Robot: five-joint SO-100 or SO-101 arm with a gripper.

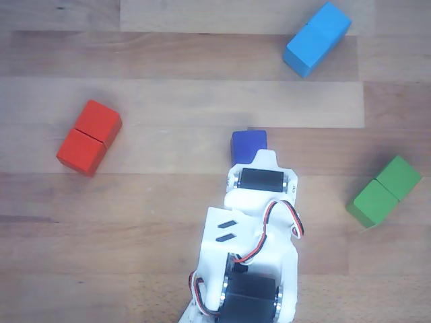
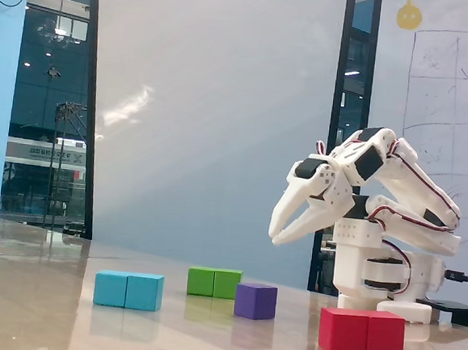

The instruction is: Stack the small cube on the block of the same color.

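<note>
The small dark blue cube sits on the wooden table, its near edge covered by my white arm in the other view. In the fixed view the cube looks purplish and stands alone. My gripper hangs a short way above it, fingers pointing down and closed, holding nothing. The light blue two-cube block lies at the top right of the other view. In the fixed view it lies left of the cube.
A red two-cube block lies left of the cube in the other view, and a green one lies to the right. In the fixed view the red block is nearest the camera, the green block is behind, and the arm's base stands at the right.
</note>
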